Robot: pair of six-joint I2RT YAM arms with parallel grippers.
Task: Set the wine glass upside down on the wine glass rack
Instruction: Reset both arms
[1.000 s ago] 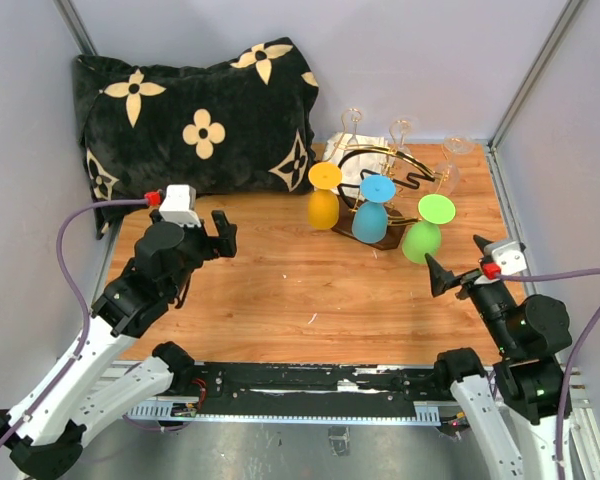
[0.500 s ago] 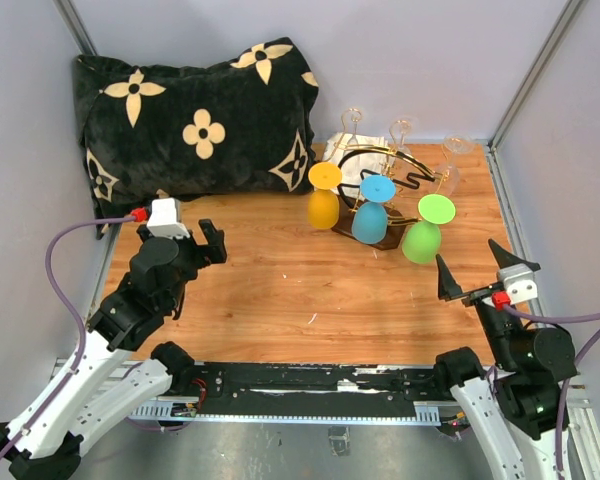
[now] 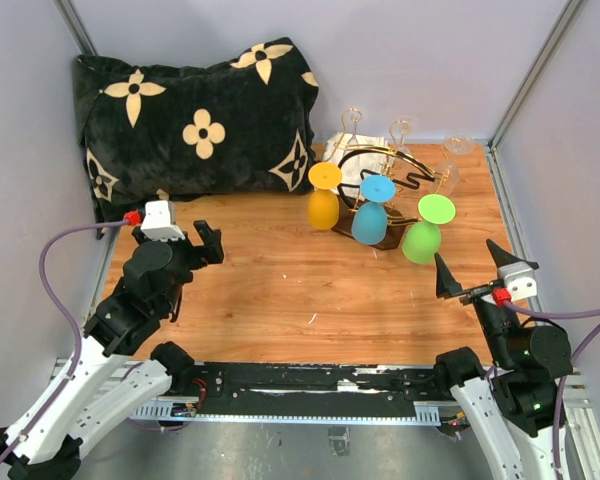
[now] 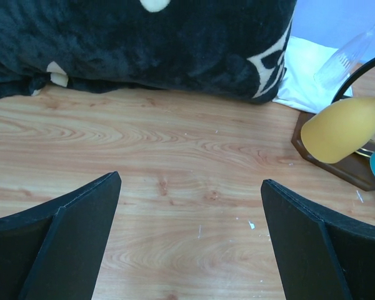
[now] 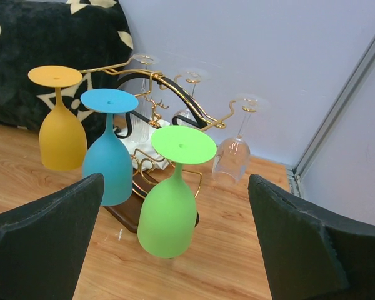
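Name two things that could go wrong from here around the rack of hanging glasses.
1. The green wine glass hangs nearest the open right fingers; a careless swing could knock it off the wine glass rack.
2. The blue wine glass hangs close beside it, so one bump may clash both.

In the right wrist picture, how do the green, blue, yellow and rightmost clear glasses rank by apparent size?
1. green glass
2. blue glass
3. yellow glass
4. clear glass
The coloured three may truly match: green is simply nearest the camera.
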